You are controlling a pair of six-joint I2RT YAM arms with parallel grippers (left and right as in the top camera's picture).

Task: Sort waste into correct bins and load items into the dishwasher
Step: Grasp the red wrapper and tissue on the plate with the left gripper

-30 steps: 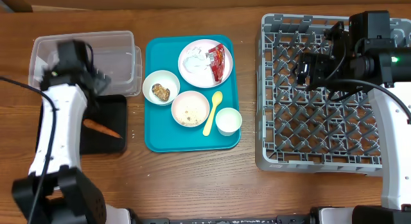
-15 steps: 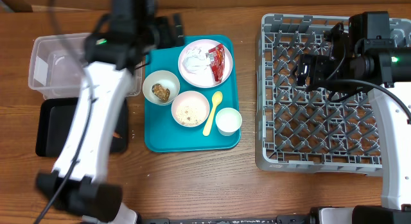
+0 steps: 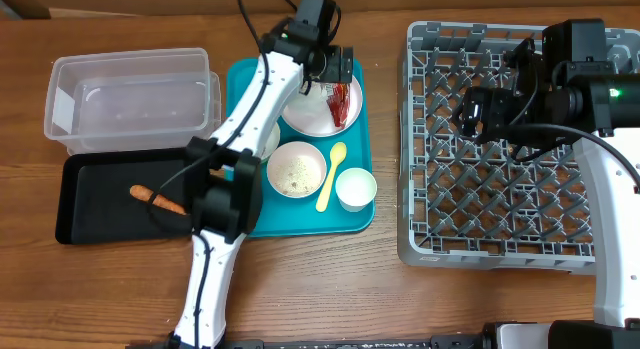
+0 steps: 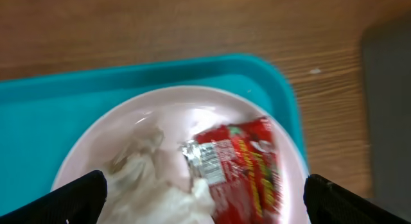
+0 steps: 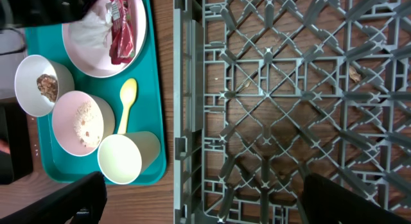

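Wide open and empty, the left fingers [image 4: 74, 197] hang over the plate [image 3: 303, 117] at the teal tray's [image 3: 240, 217] far edge, the red wrapper [image 3: 339, 99] lying on it. The right fingers [image 5: 64, 201], equally spread and empty, hover above the grey rack [image 3: 500, 204].

wrapper [image 4: 241, 166] red, printed | napkin [image 4: 148, 179] white | tray [image 4: 38, 121] teal | spoon [image 5: 126, 99] yellow | rack [image 5: 183, 89] grey lattice | plate [image 4: 192, 108] perhaps pinkish

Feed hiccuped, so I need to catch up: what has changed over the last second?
The left tool swung from over the clear tub across to the plate, where it hovers open and empty above the red wrapper. Nothing was gripped or released. The sausage piece in the black tray, the yellow spoon and the right tool over the rack stayed put.
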